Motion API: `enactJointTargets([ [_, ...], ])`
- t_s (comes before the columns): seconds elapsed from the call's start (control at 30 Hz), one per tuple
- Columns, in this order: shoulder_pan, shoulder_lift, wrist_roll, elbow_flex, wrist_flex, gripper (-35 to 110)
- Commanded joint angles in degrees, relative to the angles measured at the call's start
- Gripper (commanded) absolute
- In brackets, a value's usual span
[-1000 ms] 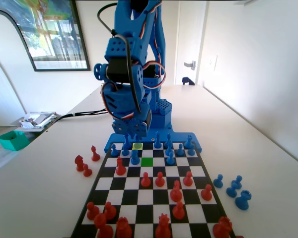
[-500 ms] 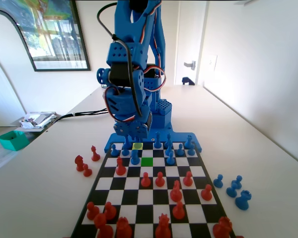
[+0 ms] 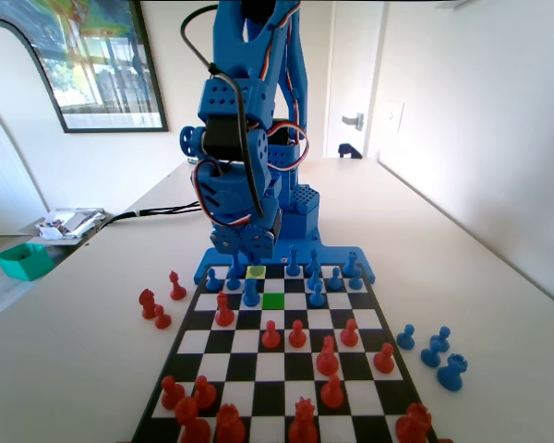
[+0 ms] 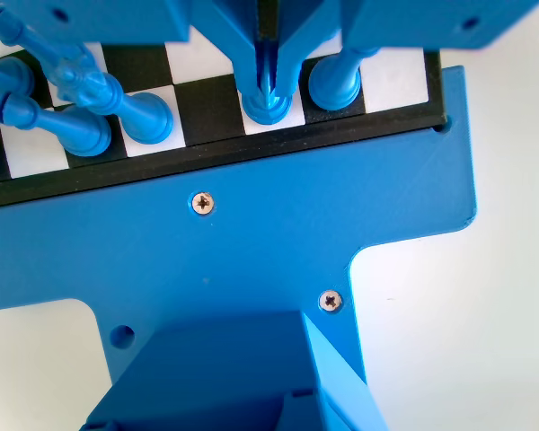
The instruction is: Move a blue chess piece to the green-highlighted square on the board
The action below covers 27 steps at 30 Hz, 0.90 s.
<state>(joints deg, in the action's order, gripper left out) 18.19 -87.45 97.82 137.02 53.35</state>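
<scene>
In the wrist view my gripper hangs over the board's back row. Its jaws stand close together around the slim pointed blue chess piece, whose base rests on its square by the board's edge. In the fixed view the gripper is low at the far end of the board, over the pale yellow-green square. The green-highlighted square lies two rows nearer the camera and is bare.
Other blue pieces stand close on both sides of the held one. Red pieces fill the near half of the board. Captured red pieces lie left of the board and blue ones to its right.
The arm has dropped and drawn in slightly over the back row in the first half second, then stayed still. No piece has shifted.
</scene>
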Motion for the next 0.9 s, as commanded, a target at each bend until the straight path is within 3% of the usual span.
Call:
enactJointTargets([
  [0.0,0.4,-1.6,0.7,-1.5,3.4,1],
  [0.27,-0.4,-2.4,-0.4,-10.0,12.7,1],
  [0.87,-9.7,-2.4,-10.0,-24.4,19.8,1],
])
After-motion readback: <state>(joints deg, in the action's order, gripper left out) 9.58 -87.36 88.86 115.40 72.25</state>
